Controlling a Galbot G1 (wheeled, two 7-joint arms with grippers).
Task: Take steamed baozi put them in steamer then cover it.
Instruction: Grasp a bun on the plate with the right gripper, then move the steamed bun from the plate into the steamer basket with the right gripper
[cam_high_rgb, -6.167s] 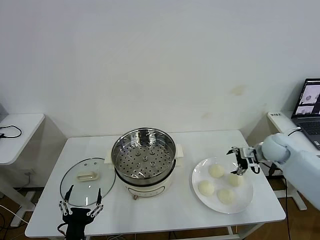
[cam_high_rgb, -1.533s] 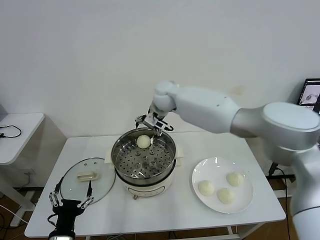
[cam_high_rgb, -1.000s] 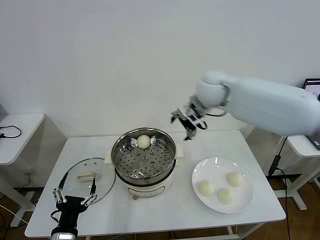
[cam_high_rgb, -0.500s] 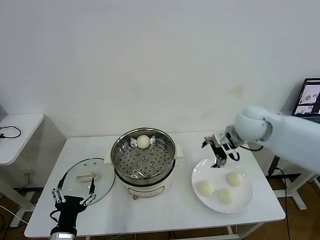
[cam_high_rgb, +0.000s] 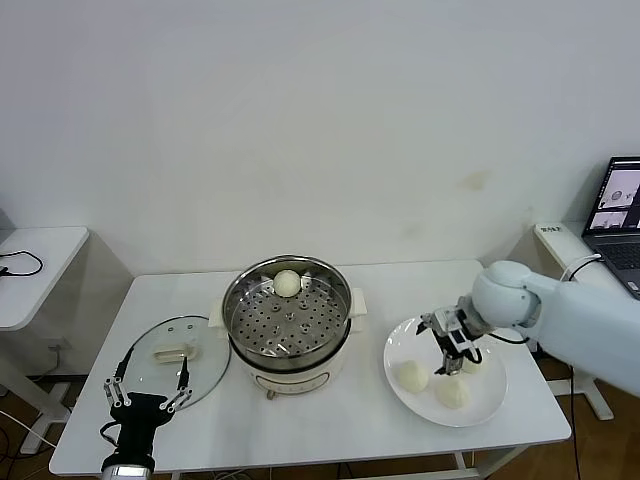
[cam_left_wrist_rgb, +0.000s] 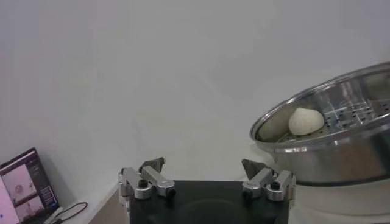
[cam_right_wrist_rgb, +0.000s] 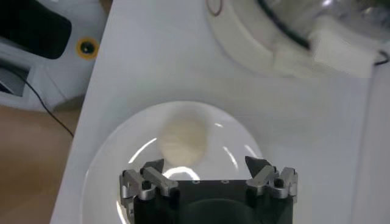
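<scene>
One open right hand (cam_high_rgb: 452, 345) above baozi (cam_high_rgb: 413, 375)

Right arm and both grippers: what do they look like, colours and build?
The right arm has a smooth, rounded pale blue-white shell with a bulbous wrist joint. The right gripper is a black block with silver-grey metal linkage fingers and dark tips. The left gripper matches it: black body, silver jointed fingers with visible screws. No markings show, but a loose black cable shows at each gripper.

The right hand (cam_high_rgb: 450, 350) covers most of one baozi (cam_high_rgb: 470, 362) on the plate (cam_high_rgb: 490, 405) — only a sliver shows in the head view. In the right wrist view the steamer (cam_right_wrist_rgb: 286, 36) is cut off and blurred. The left wrist view crops the steamer's far side — its base too.
</scene>
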